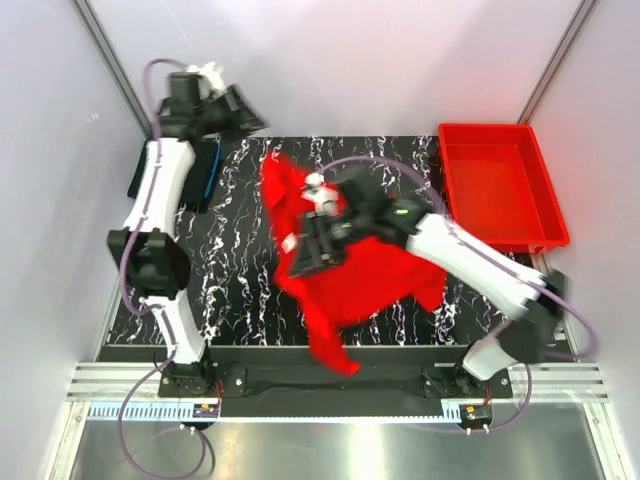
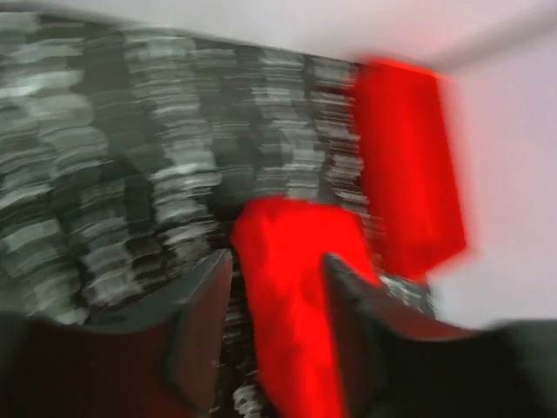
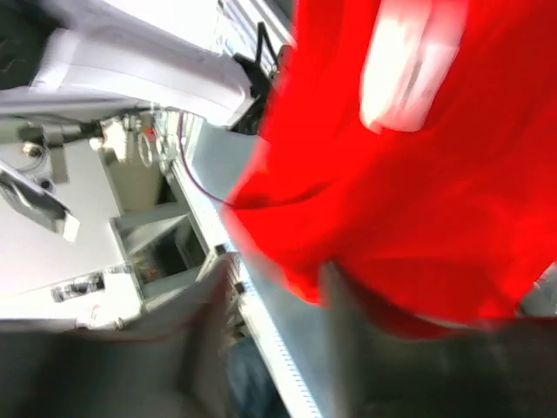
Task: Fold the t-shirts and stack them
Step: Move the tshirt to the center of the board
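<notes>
The bright red t-shirt point(image 1: 370, 280) lies crumpled across the middle of the black marbled mat, one end raised at the back and one corner hanging over the near edge. My right gripper point(image 1: 305, 250) is high above the shirt. In the blurred right wrist view its jaws point(image 3: 274, 279) stand apart, with red cloth point(image 3: 418, 174) beyond them. My left gripper point(image 1: 240, 115) is raised at the far left, open and empty. In its blurred view point(image 2: 277, 270) the shirt point(image 2: 291, 287) shows beyond the gap. The folded black t-shirt with a blue edge point(image 1: 205, 170) lies beside the left arm.
A rigid red plastic bin point(image 1: 548, 190) stands at the back right of the table; it also shows in the left wrist view point(image 2: 409, 165). White walls close in on both sides. A metal rail point(image 1: 330, 385) runs along the near edge.
</notes>
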You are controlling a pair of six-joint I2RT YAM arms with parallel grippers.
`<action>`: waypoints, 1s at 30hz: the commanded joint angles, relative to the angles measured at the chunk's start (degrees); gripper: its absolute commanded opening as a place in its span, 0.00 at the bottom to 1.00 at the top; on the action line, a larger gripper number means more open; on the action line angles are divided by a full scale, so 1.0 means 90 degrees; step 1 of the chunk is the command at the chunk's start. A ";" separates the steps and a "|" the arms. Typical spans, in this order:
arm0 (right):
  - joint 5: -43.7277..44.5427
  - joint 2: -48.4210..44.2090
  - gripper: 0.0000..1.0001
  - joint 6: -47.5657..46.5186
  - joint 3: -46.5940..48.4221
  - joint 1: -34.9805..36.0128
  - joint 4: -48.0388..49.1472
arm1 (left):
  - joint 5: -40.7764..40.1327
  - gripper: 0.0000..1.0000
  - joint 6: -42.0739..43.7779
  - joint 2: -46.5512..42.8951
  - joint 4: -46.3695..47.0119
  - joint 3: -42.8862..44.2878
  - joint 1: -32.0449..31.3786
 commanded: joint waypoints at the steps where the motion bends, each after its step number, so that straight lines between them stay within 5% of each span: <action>1: -0.0375 0.0729 0.68 0.0125 0.0423 0.0147 0.1021 | -0.1193 0.60 0.1252 -0.0692 -0.1931 0.0286 0.0672; 2: -0.0121 0.0807 0.78 0.0144 0.0520 0.0127 0.0985 | -0.1496 0.81 0.1400 -0.0848 -0.2262 0.0266 0.0683; 7: 0.0621 0.0897 0.81 -0.0098 0.0503 -0.0370 -0.0320 | -0.2388 0.89 0.1471 -0.2029 -0.2130 -0.1263 0.0577; 11: 0.1637 0.0175 0.74 -0.0528 -0.0677 -0.1044 -0.1339 | -0.2183 0.83 0.1031 -0.3581 -0.1223 -0.3934 0.0119; 18: 0.3112 -0.0754 0.63 -0.1311 -0.2271 -0.1884 -0.1837 | -0.3108 0.67 -0.0588 -0.4941 -0.0655 -0.6711 -0.3030; 24: 0.4325 -0.0579 0.70 -0.0920 -0.2418 -0.2664 -0.2150 | -0.4369 0.73 -0.1499 -0.3529 -0.0907 -0.6660 -0.4657; 30: 0.4413 -0.0510 0.74 -0.1037 -0.2575 -0.3037 -0.2053 | -0.4215 0.72 -0.1421 -0.1193 -0.1484 -0.5770 -0.4397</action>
